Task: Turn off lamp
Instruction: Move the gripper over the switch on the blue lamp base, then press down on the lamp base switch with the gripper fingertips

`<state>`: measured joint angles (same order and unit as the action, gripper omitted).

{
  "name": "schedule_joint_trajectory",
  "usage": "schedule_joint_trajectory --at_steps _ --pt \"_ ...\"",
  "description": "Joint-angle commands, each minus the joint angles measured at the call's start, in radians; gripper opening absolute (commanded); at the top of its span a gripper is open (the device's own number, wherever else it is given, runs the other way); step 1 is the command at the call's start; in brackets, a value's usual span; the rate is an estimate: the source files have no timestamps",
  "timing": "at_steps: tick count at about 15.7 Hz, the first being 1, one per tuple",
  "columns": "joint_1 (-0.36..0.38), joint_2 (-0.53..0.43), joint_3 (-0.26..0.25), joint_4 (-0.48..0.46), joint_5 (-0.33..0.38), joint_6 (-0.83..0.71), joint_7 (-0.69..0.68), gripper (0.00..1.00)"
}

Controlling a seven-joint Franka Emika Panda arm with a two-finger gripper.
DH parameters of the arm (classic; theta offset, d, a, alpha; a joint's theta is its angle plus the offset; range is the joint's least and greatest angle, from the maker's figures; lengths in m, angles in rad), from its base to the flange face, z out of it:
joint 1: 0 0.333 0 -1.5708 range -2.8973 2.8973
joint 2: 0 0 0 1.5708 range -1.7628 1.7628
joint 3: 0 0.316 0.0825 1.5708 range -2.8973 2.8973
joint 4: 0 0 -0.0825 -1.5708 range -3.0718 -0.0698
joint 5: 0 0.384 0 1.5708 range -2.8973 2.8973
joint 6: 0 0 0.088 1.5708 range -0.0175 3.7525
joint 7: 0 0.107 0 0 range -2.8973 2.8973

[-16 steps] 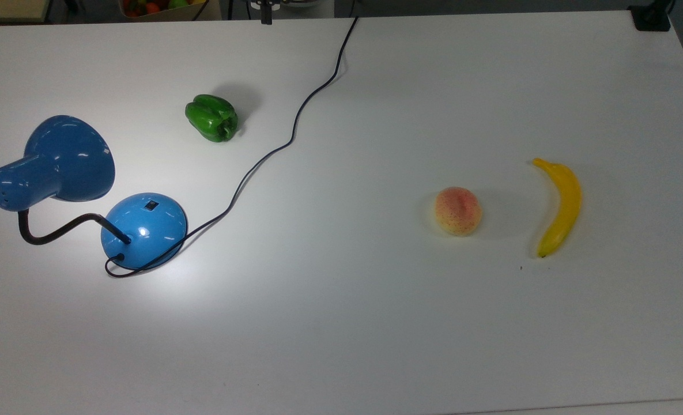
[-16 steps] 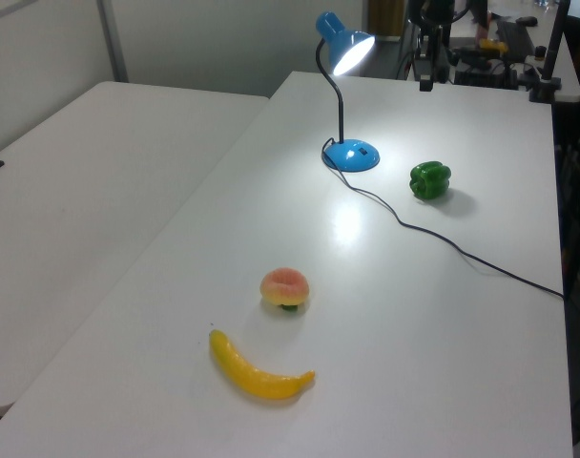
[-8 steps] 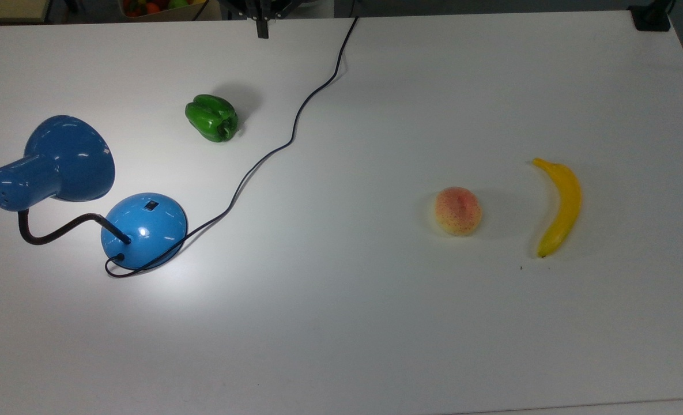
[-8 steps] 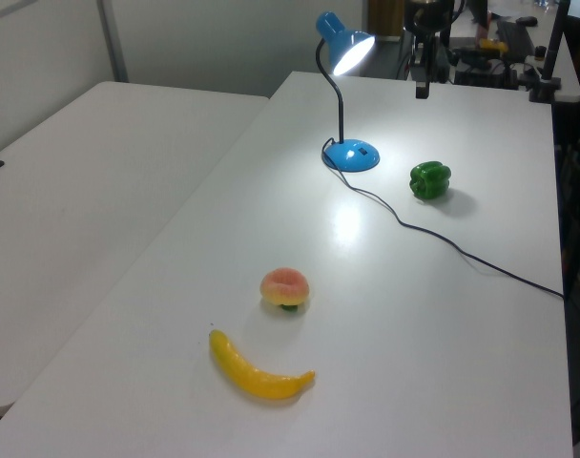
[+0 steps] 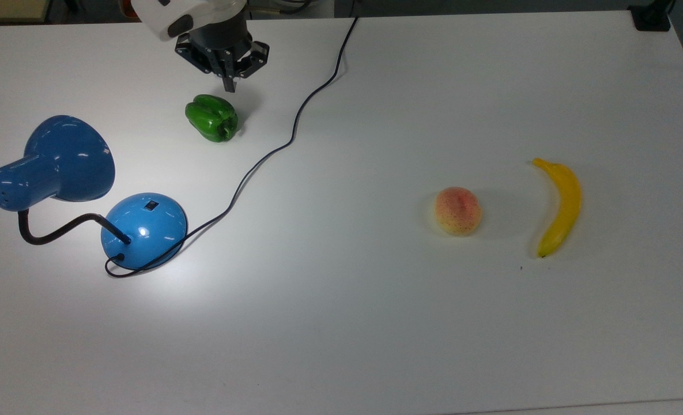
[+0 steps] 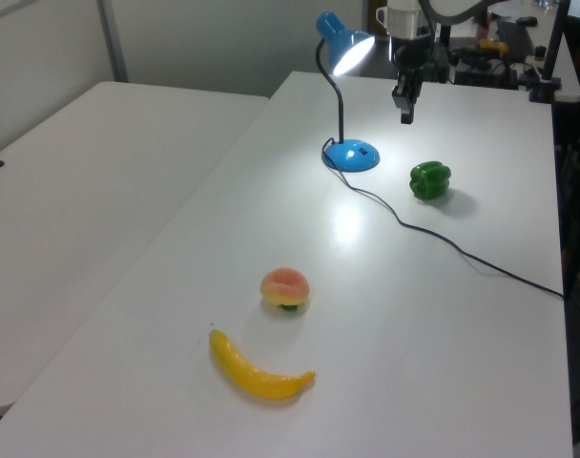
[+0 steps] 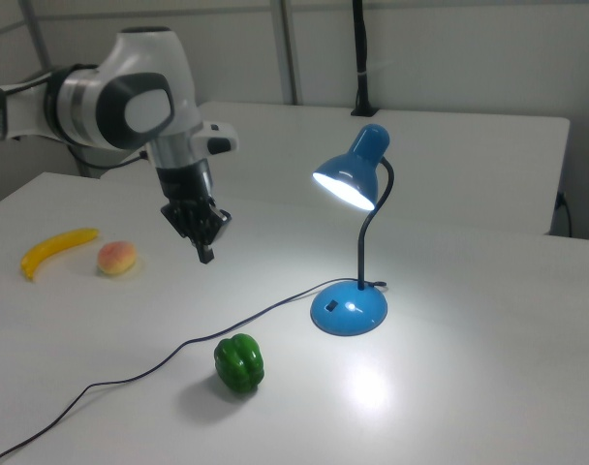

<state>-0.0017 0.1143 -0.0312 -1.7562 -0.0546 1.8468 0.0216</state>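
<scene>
Blue lamp [image 7: 356,232] shone on the white table [image 5: 376,323].
Its round base [image 5: 144,229] with the little black switch [image 5: 152,204] sat well apart from the fingers. The gripper [image 5: 229,86] hung in the air with its fingers pressed together, holding nothing, just above a green pepper [image 5: 212,118]. A peach [image 5: 458,210] and banana [image 5: 559,204] lay far off.

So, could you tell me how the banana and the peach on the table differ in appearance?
The banana is long, curved and plain yellow, while the peach is round and pale yellow with a pink-red blush. The banana stretches much farther across the table than the compact peach. Both lie untouched and close together without touching, far from the lit lamp and the gripper.
</scene>
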Motion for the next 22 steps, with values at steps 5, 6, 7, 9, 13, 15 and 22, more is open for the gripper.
schedule_joint_trajectory --at_steps 5,6,7,9,13,15,22 --pt "-0.099 0.065 -0.006 -0.077 0.022 0.231 0.064 0.00" --pt "-0.110 0.080 -0.006 -0.077 0.022 0.264 0.081 0.00" --pt "-0.116 0.100 -0.006 -0.083 0.022 0.296 0.101 0.00" --pt "-0.124 0.136 -0.007 -0.089 0.019 0.371 0.122 0.00" --pt "-0.141 0.197 -0.009 -0.088 0.010 0.504 0.130 0.00" --pt "-0.153 0.223 -0.009 -0.088 0.007 0.555 0.129 0.00" --pt "-0.165 0.280 -0.010 -0.083 -0.002 0.715 0.119 0.00"
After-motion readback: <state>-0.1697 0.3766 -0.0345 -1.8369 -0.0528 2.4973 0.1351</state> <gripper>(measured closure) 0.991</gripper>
